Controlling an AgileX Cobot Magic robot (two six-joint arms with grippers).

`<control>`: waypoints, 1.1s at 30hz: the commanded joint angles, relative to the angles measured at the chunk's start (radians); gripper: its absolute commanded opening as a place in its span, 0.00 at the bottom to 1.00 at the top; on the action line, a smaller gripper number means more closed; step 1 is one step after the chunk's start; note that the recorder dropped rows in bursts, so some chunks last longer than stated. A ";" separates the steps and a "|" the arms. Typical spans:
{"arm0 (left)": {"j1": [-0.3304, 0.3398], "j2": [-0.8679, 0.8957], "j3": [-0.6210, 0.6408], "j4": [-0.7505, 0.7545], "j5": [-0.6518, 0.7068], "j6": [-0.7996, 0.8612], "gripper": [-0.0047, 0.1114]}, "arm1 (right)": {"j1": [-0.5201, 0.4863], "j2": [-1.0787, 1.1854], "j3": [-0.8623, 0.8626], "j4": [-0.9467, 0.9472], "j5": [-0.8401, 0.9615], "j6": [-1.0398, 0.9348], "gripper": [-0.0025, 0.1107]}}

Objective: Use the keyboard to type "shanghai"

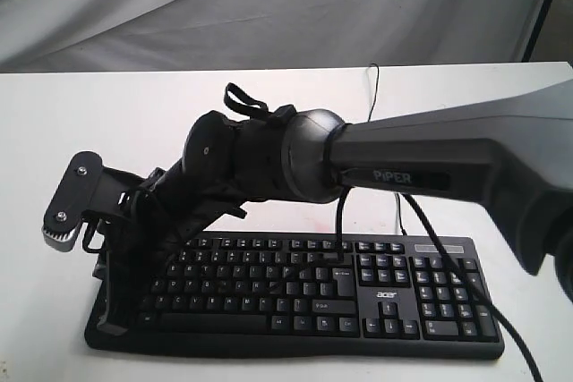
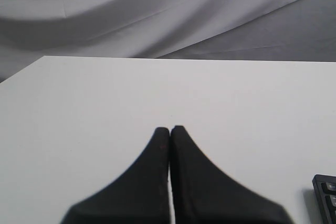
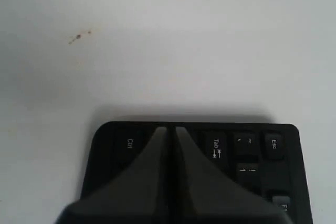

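Keyboard [image 1: 394, 297] lies flat on the white table [image 1: 161, 114]; right hand [image 3: 171, 130], fingers pressed together on nothing to make one poking tip, reaches across over its left-end keys (between Ctrl and Tab), while left hand [image 2: 169, 129], likewise closed and empty, hangs over bare table.

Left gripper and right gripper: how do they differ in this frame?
The right gripper has its tips over the keyboard's left end, between the Ctrl key and the Tab key; the left gripper is over bare table, with only a keyboard corner at its view's edge. The exterior view shows the right arm reaching across the middle; the left gripper does not show there. Both are shut.
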 commanded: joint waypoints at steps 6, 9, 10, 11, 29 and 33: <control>-0.004 -0.005 0.005 -0.001 -0.006 -0.001 0.05 | 0.000 -0.001 -0.010 -0.144 0.008 0.119 0.02; -0.004 -0.005 0.005 -0.001 -0.006 -0.001 0.05 | 0.000 -0.001 -0.010 -0.149 0.004 0.119 0.02; -0.004 -0.005 0.005 -0.001 -0.006 -0.001 0.05 | 0.000 -0.001 -0.010 -0.149 -0.001 0.119 0.02; -0.004 -0.005 0.005 -0.001 -0.006 -0.001 0.05 | 0.000 -0.001 -0.010 -0.149 -0.003 0.119 0.02; -0.004 -0.005 0.005 -0.001 -0.006 -0.001 0.05 | 0.000 0.045 -0.010 -0.158 -0.025 0.116 0.02; -0.004 -0.005 0.005 -0.001 -0.006 -0.001 0.05 | 0.000 0.052 -0.010 -0.168 -0.027 0.116 0.02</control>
